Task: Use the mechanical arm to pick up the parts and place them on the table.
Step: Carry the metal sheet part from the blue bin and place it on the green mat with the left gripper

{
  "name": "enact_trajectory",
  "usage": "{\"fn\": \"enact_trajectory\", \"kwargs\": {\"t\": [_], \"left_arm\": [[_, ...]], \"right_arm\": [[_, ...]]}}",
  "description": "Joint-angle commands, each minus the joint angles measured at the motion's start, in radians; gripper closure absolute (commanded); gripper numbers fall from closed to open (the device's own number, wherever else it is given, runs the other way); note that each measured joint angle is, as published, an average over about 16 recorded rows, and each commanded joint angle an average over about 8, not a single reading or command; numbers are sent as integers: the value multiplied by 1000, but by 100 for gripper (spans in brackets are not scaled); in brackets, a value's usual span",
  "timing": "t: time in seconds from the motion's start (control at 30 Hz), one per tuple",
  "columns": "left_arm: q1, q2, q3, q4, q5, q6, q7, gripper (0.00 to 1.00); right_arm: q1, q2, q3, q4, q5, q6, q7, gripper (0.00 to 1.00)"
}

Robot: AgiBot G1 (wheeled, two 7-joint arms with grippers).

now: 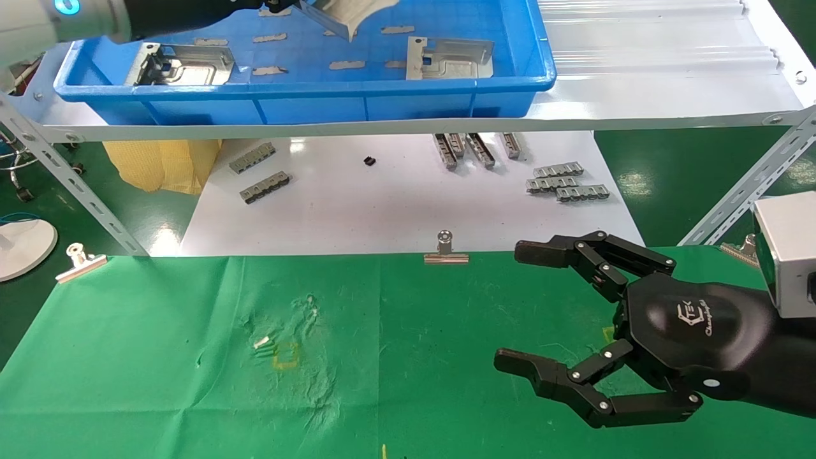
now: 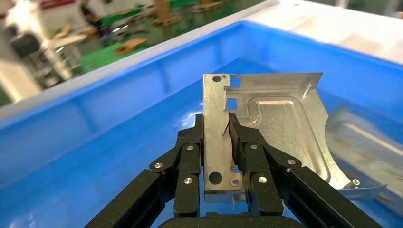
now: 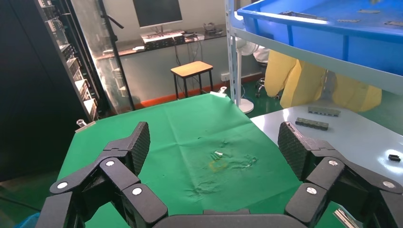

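My left gripper (image 1: 280, 6) is at the top edge of the head view, above the blue tray (image 1: 306, 86). It is shut on a flat silver stamped part (image 1: 347, 16), held lifted over the tray. In the left wrist view the fingers (image 2: 190, 156) clamp the part's (image 2: 280, 123) notched end strip. Two more parts (image 1: 185, 64) (image 1: 449, 57) lie in the tray. My right gripper (image 1: 510, 306), black with a white logo on the palm, hovers open and empty over the right side of the green-cloth table (image 1: 191, 357). The cloth also shows in the right wrist view (image 3: 190, 128).
The tray stands on a raised shelf with slotted metal legs (image 1: 76, 185). Below lies a glossy white board (image 1: 382, 210) with grey toothed strips (image 1: 564, 182) (image 1: 261, 172). Binder clips (image 1: 446, 252) (image 1: 80, 261) pin the cloth's far edge. A yellow bag (image 1: 166, 166) sits at the left.
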Motion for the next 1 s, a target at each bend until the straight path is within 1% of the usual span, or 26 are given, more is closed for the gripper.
{"fn": "enact_trajectory", "kwargs": {"t": [0.03,0.33,0.47,0.53,0.67,0.83,0.93,1.0], "left_arm": [[-3,-18,-6,-9,-9,56,19,100],[-12,-115,-7,-38,-26,404,92,100],[-2,-146,12,-72,-19,507,116,100],[11,-164,27,-105,-20,531,121,100],[60,-215,76,-201,-41,540,112,100],[168,-296,174,-343,-90,538,98,100],[236,-327,244,-394,-99,530,125,100],[270,-331,287,-402,-83,519,170,100]], "right_arm": [[0,0,0,0,0,0,0,0],[0,0,0,0,0,0,0,0],[0,0,0,0,0,0,0,0],[0,0,0,0,0,0,0,0],[0,0,0,0,0,0,0,0],[0,0,0,0,0,0,0,0],[0,0,0,0,0,0,0,0],[0,0,0,0,0,0,0,0]]}}
